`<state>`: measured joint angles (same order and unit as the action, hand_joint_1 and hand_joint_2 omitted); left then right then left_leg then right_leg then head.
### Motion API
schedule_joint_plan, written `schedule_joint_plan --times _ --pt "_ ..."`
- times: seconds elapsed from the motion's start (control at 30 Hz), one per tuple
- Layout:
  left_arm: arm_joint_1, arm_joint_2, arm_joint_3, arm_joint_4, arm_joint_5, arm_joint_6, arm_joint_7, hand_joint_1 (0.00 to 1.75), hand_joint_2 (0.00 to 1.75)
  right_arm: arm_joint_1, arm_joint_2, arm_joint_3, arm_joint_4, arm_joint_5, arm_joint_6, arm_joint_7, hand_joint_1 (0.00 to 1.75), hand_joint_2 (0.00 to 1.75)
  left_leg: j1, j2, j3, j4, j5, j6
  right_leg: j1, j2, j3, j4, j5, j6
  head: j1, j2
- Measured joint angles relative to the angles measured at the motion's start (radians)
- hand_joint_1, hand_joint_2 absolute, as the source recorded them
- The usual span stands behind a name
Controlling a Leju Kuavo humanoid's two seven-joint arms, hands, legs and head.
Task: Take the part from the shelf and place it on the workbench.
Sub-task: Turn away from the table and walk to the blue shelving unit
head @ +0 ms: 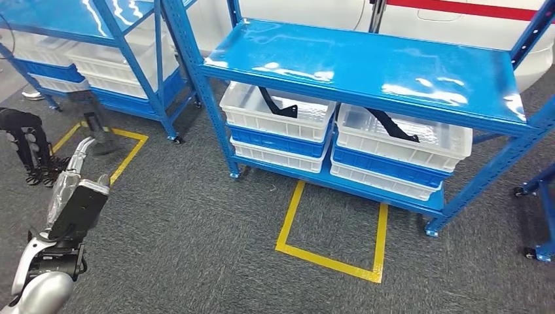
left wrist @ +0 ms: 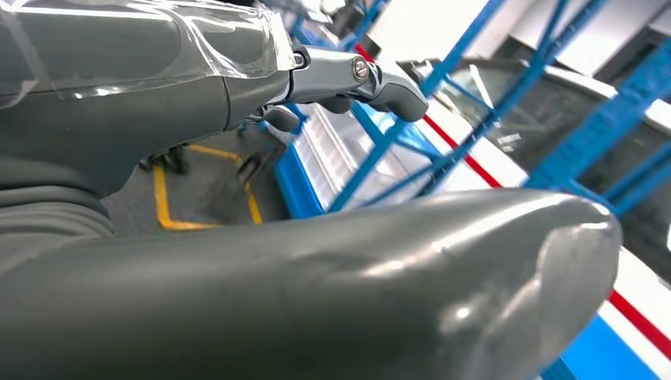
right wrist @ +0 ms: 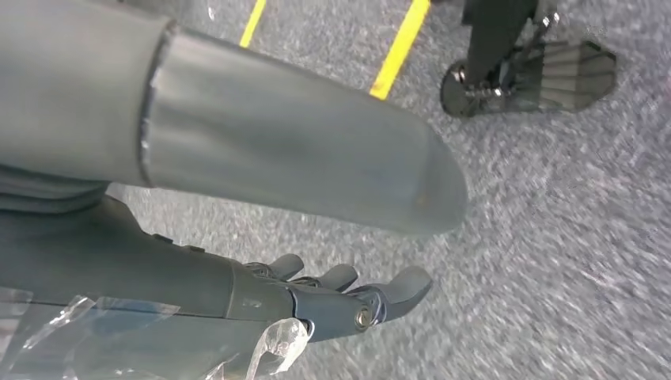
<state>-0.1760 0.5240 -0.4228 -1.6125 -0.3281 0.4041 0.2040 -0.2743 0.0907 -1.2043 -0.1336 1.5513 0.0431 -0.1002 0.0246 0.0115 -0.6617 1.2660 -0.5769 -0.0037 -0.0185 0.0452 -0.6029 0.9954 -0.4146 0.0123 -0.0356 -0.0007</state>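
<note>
Head view: left hand raised, empty, fingers spread; right hand empty, fingers apart; parts in shelf bins.

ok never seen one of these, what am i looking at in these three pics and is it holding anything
It's a two-legged humanoid robot with two silver arms. The wide picture is its own downward view: a blue shelf holding white bins, two with a black part inside, on grey carpet with yellow floor tape. Its left hand shows at the left edge. The other two pictures come from cameras at each wrist: the left hand near the shelving, the right hand hanging over the carpet. Both hands hold nothing.
</note>
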Motion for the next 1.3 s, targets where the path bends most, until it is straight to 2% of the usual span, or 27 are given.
schedule_joint_plan --times 0.03,0.07,0.1,0.17,0.2,0.27,0.3,0.33,0.4,0.47,0.5,0.53,0.6,0.63,0.7,0.77,0.83,0.87,0.9,0.97,1.0,1.03,1.07,1.13,1.17,1.23,1.3 --pt "0.001 0.000 0.000 0.000 0.000 0.000 0.000 0.00 0.00 0.000 0.000 0.000 0.000 0.000 0.000 0.000 0.00 0.00 -0.004 -0.003 0.007 -0.023 0.023 0.008 0.003 0.013 0.000 0.000 0.001 -0.002 0.000 0.000" --pt "0.001 0.000 0.000 0.000 0.000 0.000 0.000 0.00 0.00 0.000 0.000 -0.001 0.000 0.000 0.000 0.000 0.00 0.00 -0.009 -0.012 0.033 -0.084 0.059 0.018 0.005 0.026 0.000 0.000 0.003 -0.003 0.000 0.000" --pt "0.000 0.001 0.000 0.000 0.000 0.000 0.000 0.00 0.00 0.000 0.002 -0.001 0.001 0.000 0.000 0.000 0.00 0.00 -0.015 -0.032 0.066 -0.162 0.094 0.031 0.006 0.037 0.000 0.000 0.005 -0.003 0.000 0.000" --pt "-0.003 0.002 0.000 0.000 0.000 0.000 0.000 0.00 0.00 0.000 0.005 -0.001 0.002 0.000 0.001 0.000 0.00 0.00 -0.025 -0.061 0.115 -0.274 0.136 0.047 0.007 0.058 -0.003 -0.001 0.010 0.001 -0.001 0.000" --pt "-0.005 0.003 0.001 0.000 0.000 0.000 0.000 0.00 0.00 0.001 0.006 -0.002 0.003 0.000 0.001 0.000 0.00 0.00 -0.028 -0.065 0.123 -0.294 0.140 0.050 0.006 0.068 -0.006 -0.002 0.013 0.005 -0.001 0.000" --pt "-0.009 0.004 0.001 0.000 0.000 0.000 0.000 0.00 0.00 0.004 0.003 -0.002 0.003 0.000 0.001 0.000 0.00 0.00 -0.028 -0.043 0.126 -0.304 0.148 0.046 0.006 0.084 -0.010 -0.004 0.018 0.015 -0.001 0.000" --pt "-0.010 0.003 0.000 0.000 0.000 0.000 0.000 0.00 0.00 0.005 0.001 -0.002 0.003 0.000 0.001 0.001 0.00 0.00 -0.025 -0.033 0.128 -0.311 0.153 0.046 0.008 0.074 -0.015 0.002 0.013 0.020 0.000 0.000" --pt "-0.010 0.003 0.000 -0.001 0.000 0.000 0.000 0.00 0.00 0.005 0.000 -0.003 0.003 0.001 0.001 0.001 0.00 0.00 -0.021 -0.022 0.130 -0.319 0.159 0.048 0.011 0.052 -0.025 0.022 -0.003 0.025 0.002 0.000" --pt "-0.010 0.002 -0.001 -0.001 0.000 -0.001 0.000 0.00 0.00 0.004 0.000 -0.003 0.003 0.001 0.002 0.002 0.00 0.00 -0.019 0.000 0.130 -0.327 0.166 0.051 0.013 -0.007 -0.072 0.128 -0.071 0.034 0.006 0.000" --pt "-0.008 0.001 -0.003 0.000 0.000 -0.001 0.001 0.00 0.00 0.005 0.000 -0.003 0.004 0.001 0.003 0.002 0.00 0.00 -0.018 0.023 0.126 -0.326 0.167 0.052 0.007 -0.031 -0.126 0.255 -0.129 0.044 0.008 0.000" --pt "-0.007 0.000 -0.005 0.000 0.001 -0.001 0.001 0.00 0.00 0.005 0.000 -0.003 0.004 0.001 0.003 0.002 0.00 0.00 -0.017 0.034 0.126 -0.326 0.167 0.051 0.003 -0.035 -0.132 0.278 -0.132 0.049 0.007 0.000" --pt "-0.007 -0.001 -0.007 0.000 0.002 -0.001 0.001 0.00 0.00 0.006 -0.001 -0.003 0.004 0.001 0.003 0.002 0.00 0.00 -0.014 0.045 0.126 -0.325 0.167 0.049 -0.001 -0.039 -0.116 0.258 -0.117 0.054 0.007 0.000" --pt "-0.007 -0.001 -0.010 0.000 0.004 0.000 0.001 0.00 0.00 0.006 -0.003 -0.003 0.004 0.002 0.003 0.002 0.00 0.00 -0.010 0.063 0.126 -0.318 0.163 0.038 -0.008 -0.067 -0.039 0.124 -0.061 0.065 0.007 0.000" --pt "-0.007 -0.001 -0.010 0.000 0.007 0.000 0.001 0.00 0.00 0.005 -0.003 -0.003 0.004 0.003 0.004 0.002 0.00 0.00 -0.010 0.071 0.125 -0.312 0.158 0.030 -0.009 -0.082 -0.003 0.059 -0.038 0.064 0.007 0.000" --pt "-0.008 0.000 -0.010 0.000 0.010 0.002 0.001 0.00 0.00 0.004 -0.003 -0.004 0.005 0.003 0.003 0.002 0.00 0.00 -0.014 0.085 0.126 -0.304 0.151 0.015 -0.008 -0.095 0.025 0.000 -0.022 0.049 0.007 0.000" --pt "-0.008 0.000 -0.010 0.000 0.011 0.002 0.000 0.00 0.00 0.004 -0.004 -0.004 0.005 0.003 0.003 0.002 0.00 0.00 -0.012 0.098 0.131 -0.306 0.150 0.007 -0.005 -0.074 0.021 0.000 -0.018 0.028 0.006 0.000" --pt "-0.008 0.000 -0.010 0.000 0.012 0.003 0.000 0.00 0.00 0.002 -0.005 -0.005 0.005 0.005 0.003 0.001 0.00 0.00 -0.005 0.073 0.124 -0.283 0.128 -0.001 -0.007 -0.058 0.018 -0.002 -0.012 0.016 0.006 0.000" --pt "-0.008 0.000 -0.010 0.000 0.013 0.005 0.000 0.00 0.00 0.001 -0.005 -0.005 0.005 0.006 0.003 0.001 0.00 0.00 -0.003 0.049 0.106 -0.239 0.099 -0.005 -0.008 -0.049 0.016 -0.002 -0.009 0.010 0.005 0.000" --pt "-0.007 0.000 -0.009 0.000 0.013 0.006 0.000 0.00 0.00 0.000 -0.005 -0.006 0.005 0.007 0.003 0.000 0.00 0.00 -0.002 0.024 0.078 -0.173 0.062 -0.008 -0.008 -0.040 0.013 -0.002 -0.007 0.007 0.005 0.000" --pt "-0.001 0.001 -0.009 0.000 0.013 0.011 0.000 0.00 0.00 -0.001 -0.005 -0.006 0.005 0.009 -0.001 -0.001 0.00 0.00 -0.002 0.002 0.014 -0.031 0.001 -0.009 -0.006 -0.018 0.008 -0.002 -0.003 0.002 0.004 0.000" --pt "0.003 0.001 -0.009 0.000 0.013 0.013 -0.001 0.00 0.00 -0.001 -0.005 -0.007 0.005 0.011 -0.005 -0.002 0.00 0.00 -0.003 -0.001 -0.001 0.000 -0.003 -0.007 -0.004 -0.008 0.006 -0.002 -0.001 0.000 0.004 0.000" --pt "0.006 0.001 -0.009 0.000 0.013 0.015 -0.001 0.00 0.00 -0.001 -0.005 -0.007 0.005 0.014 -0.011 -0.004 0.00 0.00 -0.004 -0.001 0.003 -0.010 0.012 -0.002 -0.003 0.002 0.005 -0.002 0.000 -0.001 0.004 0.000" --pt "0.007 0.001 -0.008 0.000 0.013 0.017 -0.001 0.00 0.00 0.000 -0.004 -0.007 0.005 0.017 -0.017 -0.005 0.00 0.00 -0.006 -0.004 0.026 -0.062 0.044 0.005 -0.002 0.010 0.005 -0.002 0.001 -0.001 0.004 0.000" --pt "0.006 0.002 -0.006 0.000 0.013 0.019 -0.002 0.00 0.00 -0.001 -0.003 -0.007 0.005 0.019 -0.028 -0.007 0.00 0.00 -0.013 -0.020 0.095 -0.211 0.110 0.023 -0.001 0.025 0.005 -0.002 0.005 0.003 0.004 0.000" --pt "0.006 0.003 -0.005 0.000 0.013 0.019 -0.002 0.00 0.00 -0.001 -0.002 -0.007 0.005 0.020 -0.032 -0.008 0.00 0.00 -0.018 -0.027 0.118 -0.265 0.130 0.029 -0.001 0.029 0.004 -0.003 0.006 0.007 0.003 0.000" --pt "0.005 0.005 -0.004 0.000 0.012 0.020 -0.003 0.00 0.00 0.000 -0.002 -0.006 0.005 0.020 -0.035 -0.008 0.00 0.00 -0.025 -0.030 0.129 -0.299 0.137 0.033 -0.001 0.036 0.000 -0.005 0.010 0.017 0.003 0.000" --pt "0.005 0.005 -0.004 0.000 0.012 0.020 -0.003 0.00 0.87 0.000 -0.004 -0.006 0.005 0.020 -0.036 -0.009 0.00 0.00 -0.025 -0.024 0.127 -0.306 0.143 0.029 0.000 0.036 0.000 -0.008 0.010 0.024 0.004 0.000"
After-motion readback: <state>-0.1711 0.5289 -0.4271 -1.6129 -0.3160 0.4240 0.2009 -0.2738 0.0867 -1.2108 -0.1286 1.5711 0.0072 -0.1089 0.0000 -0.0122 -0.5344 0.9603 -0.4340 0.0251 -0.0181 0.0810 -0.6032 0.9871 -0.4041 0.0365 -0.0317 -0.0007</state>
